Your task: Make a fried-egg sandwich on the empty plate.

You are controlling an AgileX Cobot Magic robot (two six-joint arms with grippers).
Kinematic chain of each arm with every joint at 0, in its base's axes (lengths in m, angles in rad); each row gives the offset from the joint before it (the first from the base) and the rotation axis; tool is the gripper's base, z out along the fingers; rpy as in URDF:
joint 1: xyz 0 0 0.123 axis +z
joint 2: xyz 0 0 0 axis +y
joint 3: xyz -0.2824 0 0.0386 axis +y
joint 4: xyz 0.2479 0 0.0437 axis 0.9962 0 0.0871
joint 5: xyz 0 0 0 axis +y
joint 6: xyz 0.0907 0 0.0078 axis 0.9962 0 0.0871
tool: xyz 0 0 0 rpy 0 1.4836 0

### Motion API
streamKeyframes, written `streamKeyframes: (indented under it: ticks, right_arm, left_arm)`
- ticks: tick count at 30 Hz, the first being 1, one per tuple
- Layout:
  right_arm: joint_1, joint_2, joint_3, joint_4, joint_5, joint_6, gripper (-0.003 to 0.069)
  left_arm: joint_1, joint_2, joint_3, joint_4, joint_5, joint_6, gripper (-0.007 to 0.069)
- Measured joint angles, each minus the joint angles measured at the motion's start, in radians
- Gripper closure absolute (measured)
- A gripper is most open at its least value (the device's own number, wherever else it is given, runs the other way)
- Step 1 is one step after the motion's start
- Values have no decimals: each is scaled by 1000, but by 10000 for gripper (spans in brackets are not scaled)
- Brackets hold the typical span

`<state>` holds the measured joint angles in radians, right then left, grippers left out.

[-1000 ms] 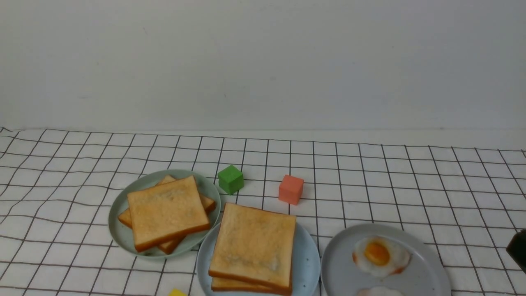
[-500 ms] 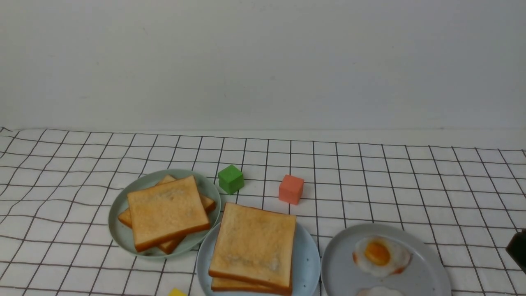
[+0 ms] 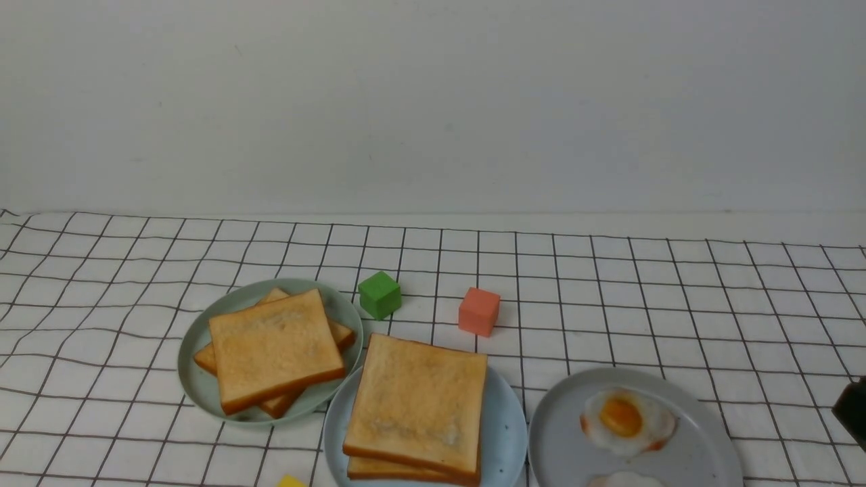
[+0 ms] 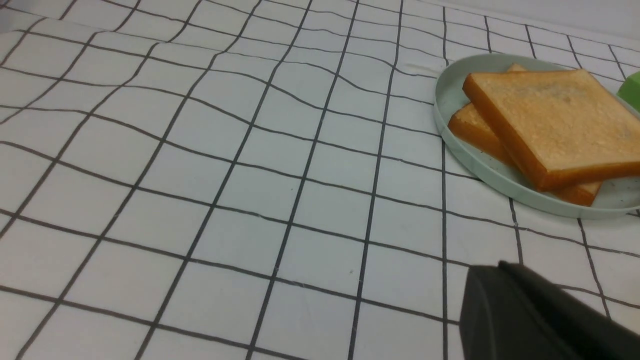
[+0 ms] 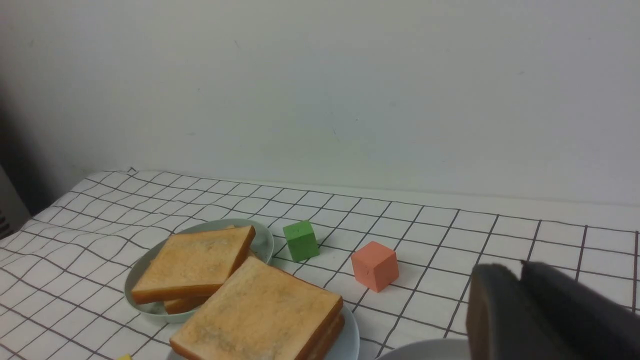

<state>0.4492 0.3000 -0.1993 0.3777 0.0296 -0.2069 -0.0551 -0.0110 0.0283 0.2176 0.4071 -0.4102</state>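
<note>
Front view: the stacked golden-brown toast sandwich [image 3: 416,406] sits finished-looking on the round pale blue plate [image 3: 504,433], well left of the right gripper [image 3: 854,409]. Left wrist view: left gripper [image 4: 535,315] holds nothing visible. Right wrist view: jaws appear slightly open, empty.

left gripper [image 4: 540,320]: matte black, smooth wedge shape seen | right gripper [image 5: 545,315]: matte black, two flat fingers [image 5: 500,320] seen slightly apart side by side

Bright, even light (soft shadows), sharp focus
</note>
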Motion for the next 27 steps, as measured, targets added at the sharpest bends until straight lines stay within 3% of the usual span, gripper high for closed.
streamKeyframes:
  ticks: [9,12,16,20,27]
  right_arm:
    - [-23,-45,0,-71,1,0,554]
    - [-124,-105,0,-170,27,10,552]
    - [-222,-166,0,-187,116,54,547]
    - [-392,-243,19,-233,377,91,540]
    - [-498,-310,197,-239,406,98,530]
  left_arm:
    - [0,0,0,0,0,0,608]
    - [0,0,0,0,0,1,606]
    - [0,0,0,2,0,1,603]
    - [0,0,0,6,-1,3,597]
    - [0,0,0,6,-2,3,590]
